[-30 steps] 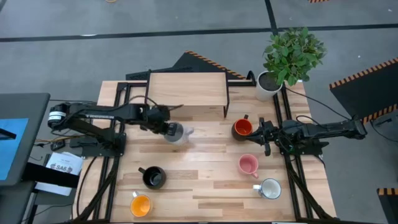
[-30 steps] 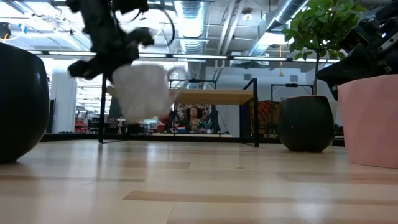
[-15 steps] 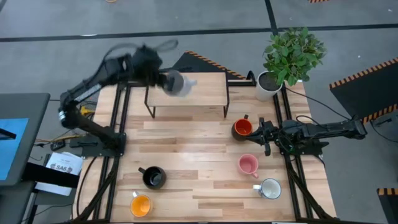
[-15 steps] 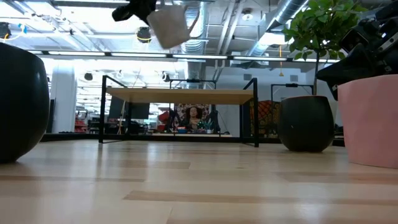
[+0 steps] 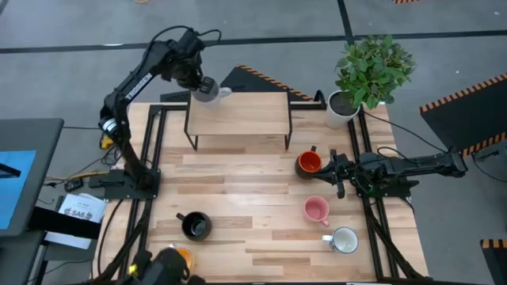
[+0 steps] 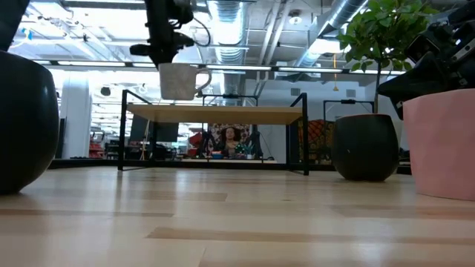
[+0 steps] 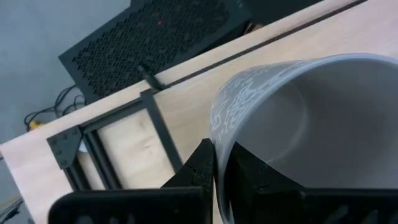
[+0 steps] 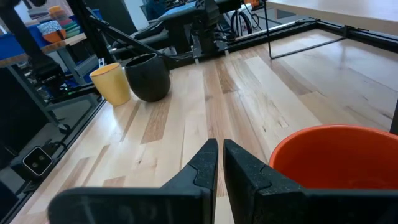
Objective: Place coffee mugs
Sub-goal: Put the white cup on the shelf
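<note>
A grey mug (image 5: 207, 91) hangs over the far left corner of the raised wooden shelf (image 5: 238, 119), with my left gripper (image 5: 196, 79) shut on it. In the low view the mug (image 6: 178, 81) is a little above the shelf top (image 6: 215, 113). On the table stand a red-orange mug (image 5: 307, 163), a pink mug (image 5: 316, 209), a white mug (image 5: 344, 239), a black mug (image 5: 196, 226) and a yellow-orange mug (image 5: 179, 261). My right gripper (image 5: 336, 171) is shut, level, just right of the red-orange mug (image 8: 336, 155), touching nothing. My left gripper holds the grey mug by its rim wall (image 7: 217, 134), one finger (image 7: 249, 177) inside the cup and one finger (image 7: 200, 168) outside. The fingers come steeply from above. The mug hangs upright below them, clear of the shelf, its handle (image 6: 202, 80) pointing right.
A white pot with a green plant (image 5: 366, 75) stands at the far right corner. The shelf's black legs (image 5: 190, 131) stand on the table's far half. A dark shape (image 5: 162, 265) shows at the near edge beside the yellow-orange mug.
My left gripper has swung up from just in front of the shelf toward the table's far edge, carrying the grey mug. The mug was tilted on the way and now hangs upright over the shelf's far left corner.
</note>
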